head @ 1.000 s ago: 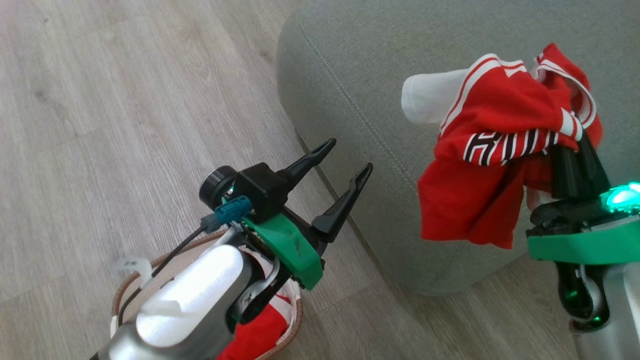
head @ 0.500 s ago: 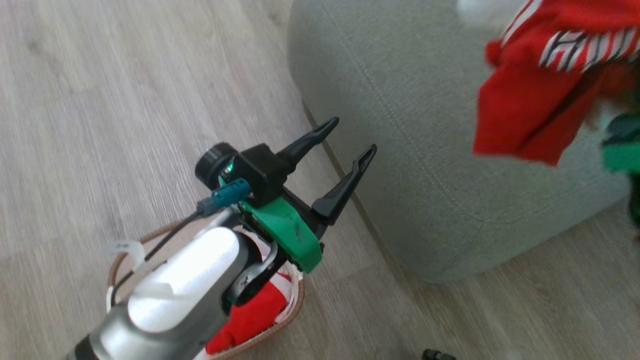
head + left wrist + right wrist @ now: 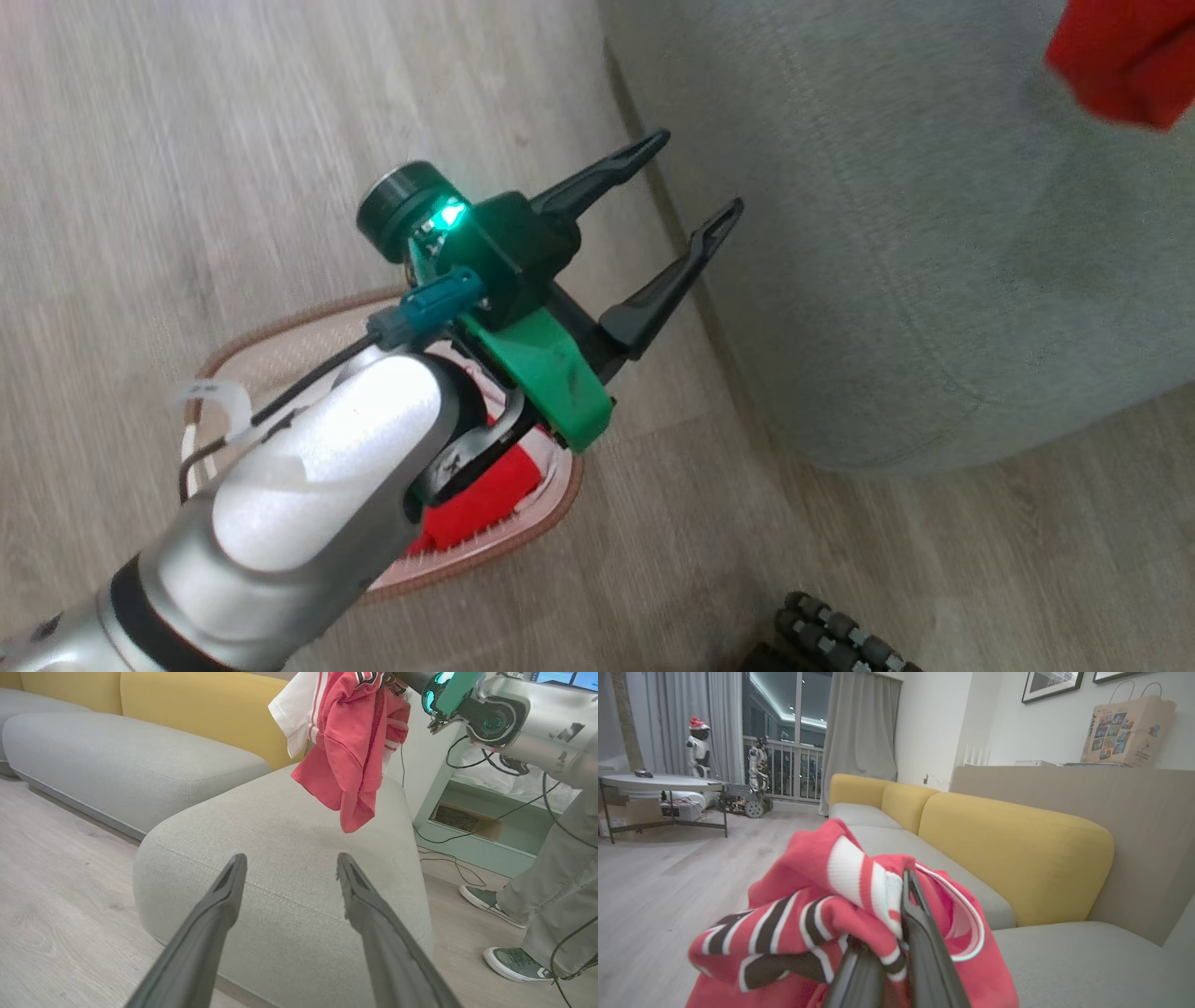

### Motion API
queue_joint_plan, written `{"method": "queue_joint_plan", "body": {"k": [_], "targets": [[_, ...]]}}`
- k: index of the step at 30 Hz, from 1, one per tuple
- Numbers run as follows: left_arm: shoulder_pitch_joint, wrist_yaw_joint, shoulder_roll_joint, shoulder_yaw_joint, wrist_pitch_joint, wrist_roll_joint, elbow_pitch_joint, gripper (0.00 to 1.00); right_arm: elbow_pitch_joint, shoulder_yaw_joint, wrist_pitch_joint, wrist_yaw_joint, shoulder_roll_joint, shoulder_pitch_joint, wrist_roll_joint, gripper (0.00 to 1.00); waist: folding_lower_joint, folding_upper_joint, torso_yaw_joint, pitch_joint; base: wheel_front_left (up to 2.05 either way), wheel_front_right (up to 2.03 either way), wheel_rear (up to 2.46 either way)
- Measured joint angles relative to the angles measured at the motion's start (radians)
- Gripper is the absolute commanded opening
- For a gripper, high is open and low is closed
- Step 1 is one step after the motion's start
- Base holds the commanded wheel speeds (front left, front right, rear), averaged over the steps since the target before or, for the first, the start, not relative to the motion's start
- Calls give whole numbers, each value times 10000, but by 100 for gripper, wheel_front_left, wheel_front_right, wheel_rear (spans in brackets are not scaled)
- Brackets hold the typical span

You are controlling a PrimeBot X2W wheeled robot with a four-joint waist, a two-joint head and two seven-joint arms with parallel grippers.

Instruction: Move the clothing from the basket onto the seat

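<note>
We hold 1 jersey [image 3: 808,924] clamped in right jaws over the seat [image 3: 280,868], 1 garment [image 3: 485,499] sits in basket [image 3: 299,336], left jaws wide, empty.

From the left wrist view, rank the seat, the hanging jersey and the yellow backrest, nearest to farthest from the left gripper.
1. The seat: its rounded edge lies just ahead of the left gripper.
2. The jersey: hangs above the seat's far part, upper right.
3. The yellow backrest: behind the jersey, upper left.

The seat [image 3: 887,233] is matt woven cloth; the floor [image 3: 187,140] wood-grain planks; basket [image 3: 308,341] rim perhaps woven.
</note>
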Motion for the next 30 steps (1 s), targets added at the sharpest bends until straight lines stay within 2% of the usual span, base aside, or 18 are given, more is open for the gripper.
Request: {"method": "queue_joint_plan", "body": {"k": [7, 16, 22, 30], "targets": [[-619, -92, -17, -161, 284, 157, -54, 100, 1760, -29, -8, 0, -514, -1229, -221, 0, 0, 0, 509, 916, 0, 0, 0], [-914, -174, -35, -186, 282, 226, 58, 100, 3647, 123, 600, 0, -637, -2209, -1262, 0, 0, 0, 1224, 1700, 0, 0, 0], [-918, -174, -77, -194, 121, 217, 244, 100, 4932, 568, 1682, 0, -640, -2210, -1710, 0, -1, 0, 1500, 1652, 0, 0, 0], [-906, -161, -128, -194, -54, 111, 374, 100, 5973, 1398, 3960, 0, -640, -2211, -1446, 0, -2, 0, 1759, 1296, 0, 0, 0]]}}
